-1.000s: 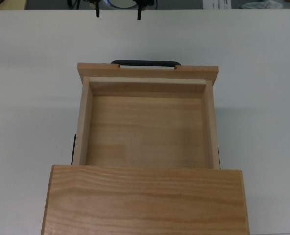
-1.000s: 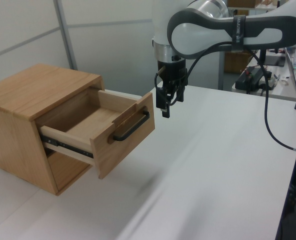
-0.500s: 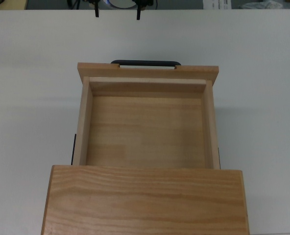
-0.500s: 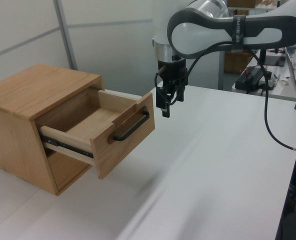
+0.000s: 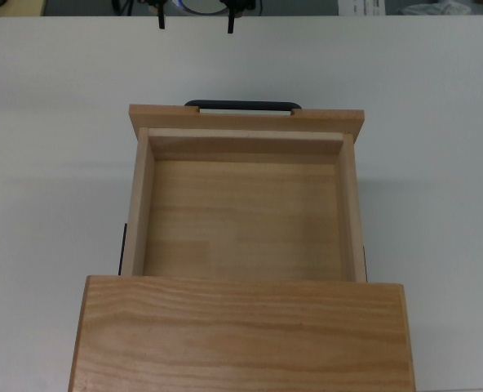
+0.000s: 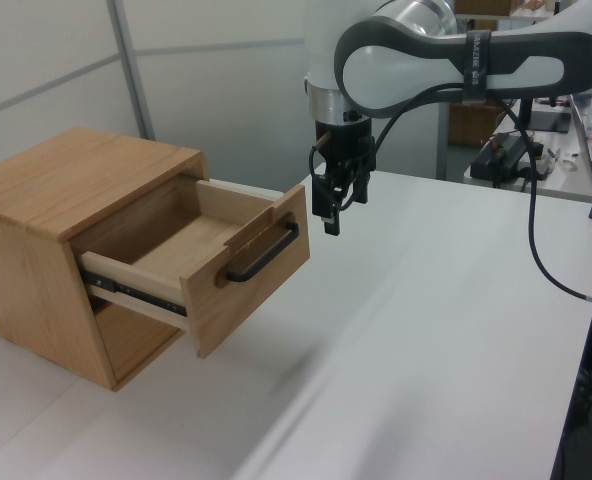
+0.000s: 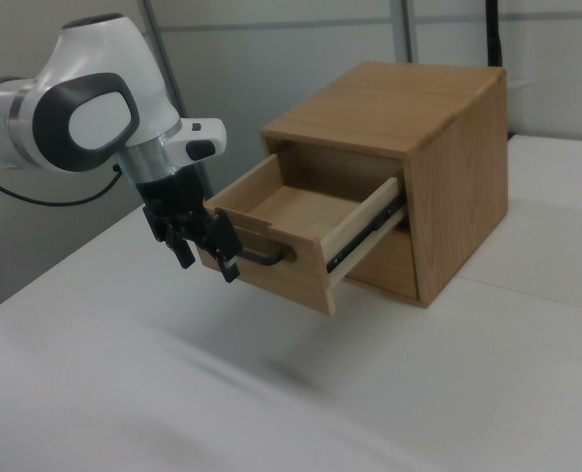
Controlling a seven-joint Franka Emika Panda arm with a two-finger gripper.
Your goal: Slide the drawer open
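Nothing has moved since the earlier frames: drawer, cabinet and arm sit exactly where they were.

Nearest in the left view is the white tabletop, with one wooden cabinet standing on it at the left view's left. One drawer sticks well out of the cabinet's front, riding on dark side rails, its inside bare. On its front panel sits one thin black bar handle.

The jaws hang from the robot arm just past the drawer's front panel, toward the left view's right and a little above the handle. The gripper points straight down, and its fingers stand parted with a wide gap and nothing between them. In the left view a clear gap shows between jaws and handle. In the right view the gripper overlaps the end of the handle, so contact there is hard to rule out, though it looks like a mere overlap of sight lines.

From the top view the drawer is pulled out toward the frame's top, the handle beyond its front panel, and two fingertips peek in at the far edge.
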